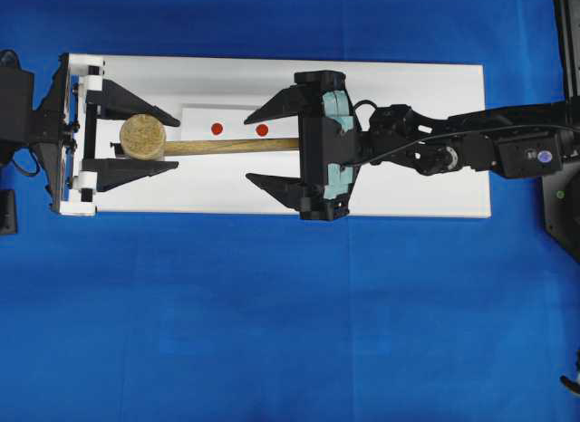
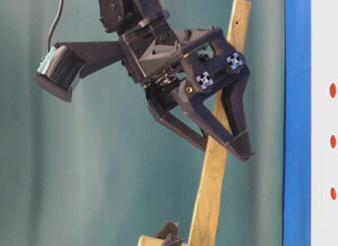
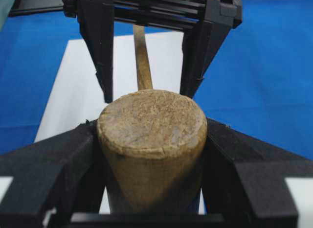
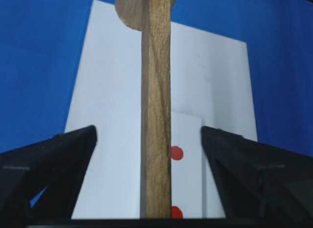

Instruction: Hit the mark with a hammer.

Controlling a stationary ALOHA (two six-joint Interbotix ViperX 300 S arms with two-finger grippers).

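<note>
In the left wrist view, nearest to the camera, the left black gripper (image 3: 151,154) is clamping the thick cylindrical head of the light-brown wooden mallet (image 3: 151,140) from both sides, its two fingers (image 3: 54,164) pressing against the head. The flat, rough end of the head is facing up toward the camera, and the slim wooden handle is running away from it over the white rectangular board (image 3: 73,91). Farther along the handle, the right black gripper (image 3: 149,88) is standing with its jaws spread wide, one on each side of the handle and not touching it.

In the overhead view the mallet (image 1: 145,137) is held in the air above the board (image 1: 408,87), the head at the left end between the left gripper's (image 1: 145,143) fingers, the free end of the handle reaching between the open fingers of the right gripper (image 1: 267,146). Two red round marks (image 1: 262,129) are sitting on a smaller white sheet (image 1: 204,116) just beside the handle. The blue cloth (image 1: 272,313) is covering the table all around the board.
</note>
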